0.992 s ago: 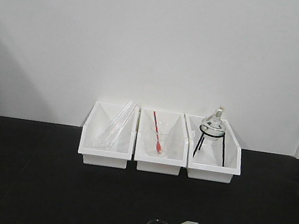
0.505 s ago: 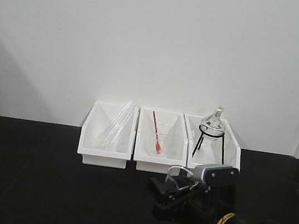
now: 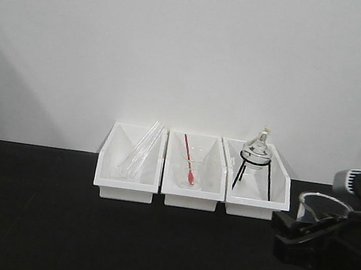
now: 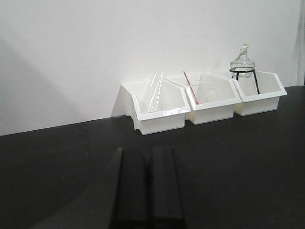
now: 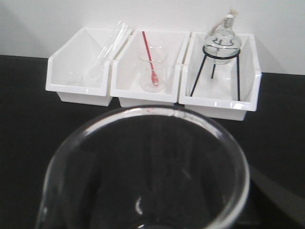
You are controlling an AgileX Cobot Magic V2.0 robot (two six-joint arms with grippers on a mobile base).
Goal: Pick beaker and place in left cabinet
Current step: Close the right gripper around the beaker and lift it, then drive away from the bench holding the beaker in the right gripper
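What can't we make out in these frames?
The left cabinet: in no view.
How the right gripper holds the beaker: the glass fills the right wrist view, hiding the jaws; front view shows them small, dark, by its right edge.
Beaker's printed marks: blurred, too close.
Right arm: cut off by front view's right edge.
The left gripper: only dark jaws show, at the left wrist view's bottom edge.

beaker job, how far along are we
Pick looks done: the beaker is gripped in the right tool, to the right of the white bins. In hand: carrying it. Left: setting it in the left cabinet, which no view shows.
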